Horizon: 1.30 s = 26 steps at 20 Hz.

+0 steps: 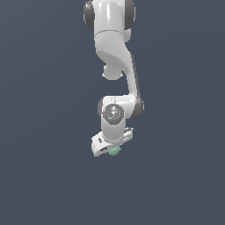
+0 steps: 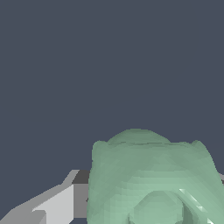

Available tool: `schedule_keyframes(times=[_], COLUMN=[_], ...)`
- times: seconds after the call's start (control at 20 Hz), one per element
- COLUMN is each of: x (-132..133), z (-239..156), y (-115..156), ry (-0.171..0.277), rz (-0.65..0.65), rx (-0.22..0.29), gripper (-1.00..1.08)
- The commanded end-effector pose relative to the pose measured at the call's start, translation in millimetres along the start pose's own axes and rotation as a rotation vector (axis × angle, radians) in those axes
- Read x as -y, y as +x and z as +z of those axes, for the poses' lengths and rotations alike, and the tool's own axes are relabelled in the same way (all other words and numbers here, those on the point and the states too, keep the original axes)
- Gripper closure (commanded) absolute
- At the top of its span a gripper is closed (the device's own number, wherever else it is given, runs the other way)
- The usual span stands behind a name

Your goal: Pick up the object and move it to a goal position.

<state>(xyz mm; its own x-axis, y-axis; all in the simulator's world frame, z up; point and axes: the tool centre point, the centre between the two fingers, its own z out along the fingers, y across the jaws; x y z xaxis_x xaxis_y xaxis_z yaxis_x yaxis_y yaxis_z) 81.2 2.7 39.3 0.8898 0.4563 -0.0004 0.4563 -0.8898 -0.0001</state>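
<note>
The object (image 1: 114, 151) is a small pale mint-green lump peeking out just under the white hand of my arm in the exterior view. In the wrist view the object (image 2: 148, 175) fills the near part of the picture, lumpy, with a round dimple. One grey-white finger (image 2: 52, 205) presses against its side; the other finger is hidden behind it. My gripper (image 1: 114, 150) is shut on the object, and most of the piece is covered by the hand in the exterior view.
The white arm (image 1: 115, 52) reaches down from the top of the exterior view. Everything around it is a plain dark blue-grey ground (image 1: 44, 176) with no other objects or edges showing.
</note>
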Motion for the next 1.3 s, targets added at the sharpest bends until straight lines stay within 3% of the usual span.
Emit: schedule_keyframes(times=[0.0,0.65,1.25], x=[-0.1,5.0,29.7], z=[-0.2,-18.3,-105.7], y=[0.1,-3.7,-21.4], ry=[0.000,0.000,-0.001], rz=[0.000,0.000,0.000], rx=[0.000,0.000,0.000], gripper=[1.08,1.08,1.08])
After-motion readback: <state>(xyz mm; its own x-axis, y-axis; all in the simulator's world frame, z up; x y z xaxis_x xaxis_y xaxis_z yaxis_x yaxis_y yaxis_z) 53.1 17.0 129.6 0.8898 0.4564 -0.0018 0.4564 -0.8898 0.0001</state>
